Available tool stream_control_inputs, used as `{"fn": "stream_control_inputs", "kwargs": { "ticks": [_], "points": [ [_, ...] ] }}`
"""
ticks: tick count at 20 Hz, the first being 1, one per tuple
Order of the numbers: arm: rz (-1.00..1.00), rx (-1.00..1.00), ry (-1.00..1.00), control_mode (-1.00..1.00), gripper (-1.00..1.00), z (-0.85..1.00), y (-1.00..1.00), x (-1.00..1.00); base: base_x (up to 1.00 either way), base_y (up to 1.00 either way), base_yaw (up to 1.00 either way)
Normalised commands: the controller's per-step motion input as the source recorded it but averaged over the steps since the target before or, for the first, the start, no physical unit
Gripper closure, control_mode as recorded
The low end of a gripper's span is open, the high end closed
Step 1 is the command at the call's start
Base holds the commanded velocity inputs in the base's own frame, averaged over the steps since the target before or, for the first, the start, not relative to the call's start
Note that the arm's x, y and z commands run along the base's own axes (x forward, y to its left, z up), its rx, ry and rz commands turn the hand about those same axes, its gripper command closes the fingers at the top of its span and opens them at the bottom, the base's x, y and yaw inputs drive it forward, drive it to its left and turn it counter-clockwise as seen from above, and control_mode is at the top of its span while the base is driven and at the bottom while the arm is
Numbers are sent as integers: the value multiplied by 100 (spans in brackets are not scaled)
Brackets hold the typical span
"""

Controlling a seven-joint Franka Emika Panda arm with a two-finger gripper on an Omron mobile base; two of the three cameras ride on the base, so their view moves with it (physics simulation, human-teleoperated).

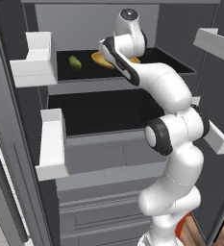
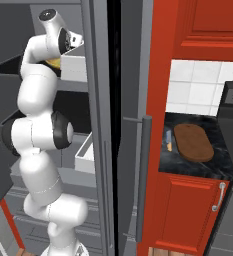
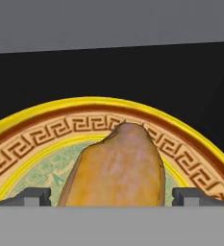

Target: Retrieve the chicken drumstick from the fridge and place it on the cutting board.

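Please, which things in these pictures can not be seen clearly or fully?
- Chicken drumstick: its lower end is cut off at the bottom of the hand view.
- Yellow plate: cut off by both side edges in the hand view; in the left base view the arm covers most of it.
- Gripper: whether its fingertips touch the drumstick cannot be told.
- Cutting board: surface detail too small.

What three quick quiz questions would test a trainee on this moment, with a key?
1. True or false: the chicken drumstick lies on the yellow plate.
2. The gripper fingertips stand: A) either side of the drumstick, B) around the green vegetable, C) over the cutting board.
3. Fill in: the cutting board lies on the dark ____ beside the fridge.

Key: 1 true; 2 A; 3 counter.
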Motion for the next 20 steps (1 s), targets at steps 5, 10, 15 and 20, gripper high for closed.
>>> {"fn": "stream_control_inputs", "kwargs": {
  "ticks": [5,10,15,20],
  "points": [
    [0,0,2,-100,-100,-15,0,0,0,0,0],
    [0,0,0,-100,100,-5,0,0,0,0,0],
    [0,0,0,-100,100,-8,0,0,0,0,0],
    [0,0,-6,-100,100,0,0,0,0,0,0]
  ]
}}
